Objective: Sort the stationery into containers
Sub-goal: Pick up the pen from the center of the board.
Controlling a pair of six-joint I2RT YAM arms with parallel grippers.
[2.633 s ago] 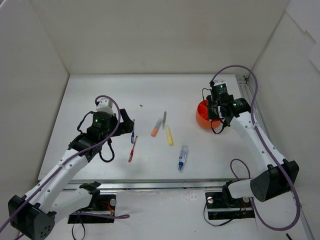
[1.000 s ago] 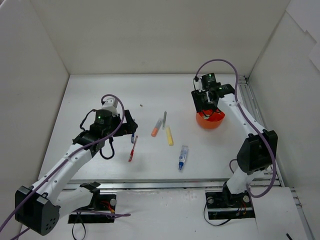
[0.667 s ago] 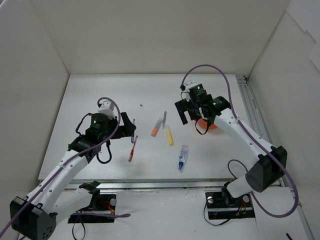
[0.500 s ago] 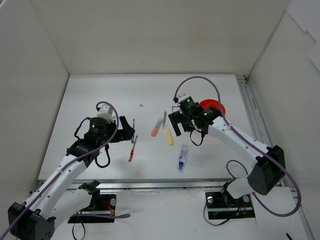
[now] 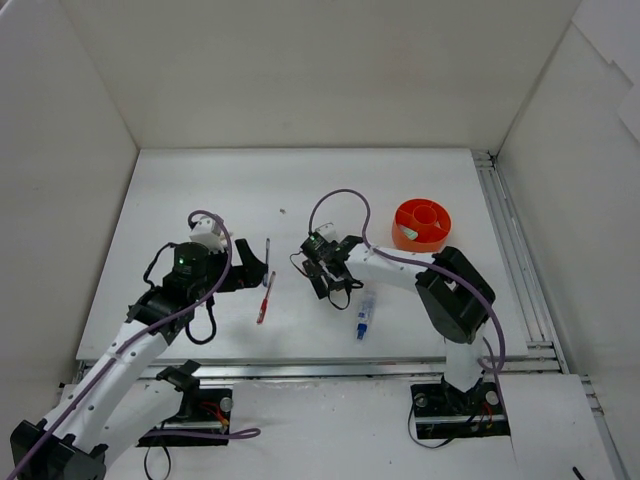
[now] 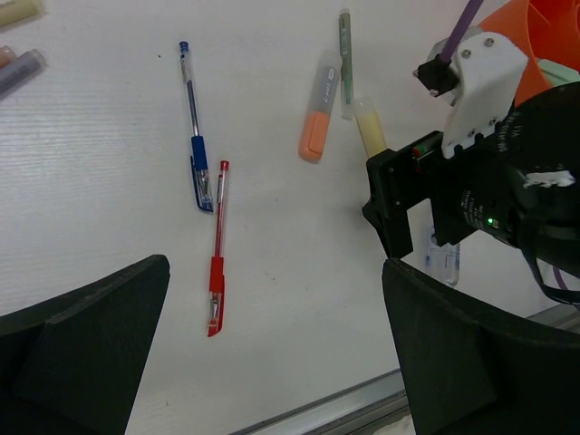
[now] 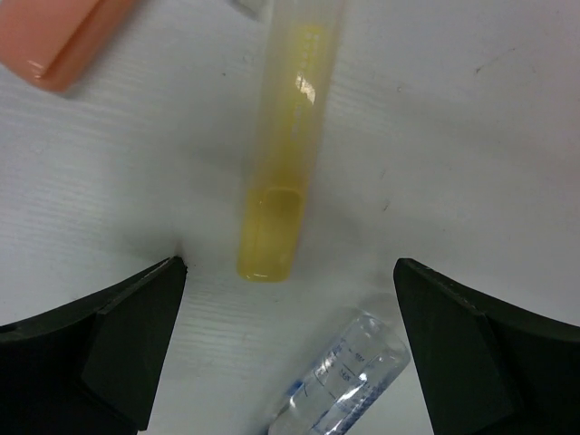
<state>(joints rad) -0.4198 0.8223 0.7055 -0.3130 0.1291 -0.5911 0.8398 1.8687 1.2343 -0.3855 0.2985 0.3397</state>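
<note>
The round orange cup [image 5: 421, 225] with inner dividers stands at the right, with a pale green item in it. My right gripper [image 5: 335, 280] is open, low over the yellow marker [image 7: 281, 163], whose near end lies between its fingers [image 7: 100, 344]. A clear blue-capped pen [image 7: 349, 381] lies just below that, and an orange marker [image 6: 317, 118] and a grey one [image 6: 344, 54] lie beside it. My left gripper [image 5: 252, 270] is open above the table. A red pen [image 6: 217, 249] and a blue pen [image 6: 193, 127] lie ahead of it.
White walls enclose the table on three sides. A metal rail [image 5: 510, 250] runs along the right edge and another along the front. Ends of two more markers [image 6: 18, 63] show at the upper left corner of the left wrist view.
My right arm has swung from the orange cup leftwards and down over the yellow marker, and its jaws have opened. My left arm has drawn back slightly, still open.
</note>
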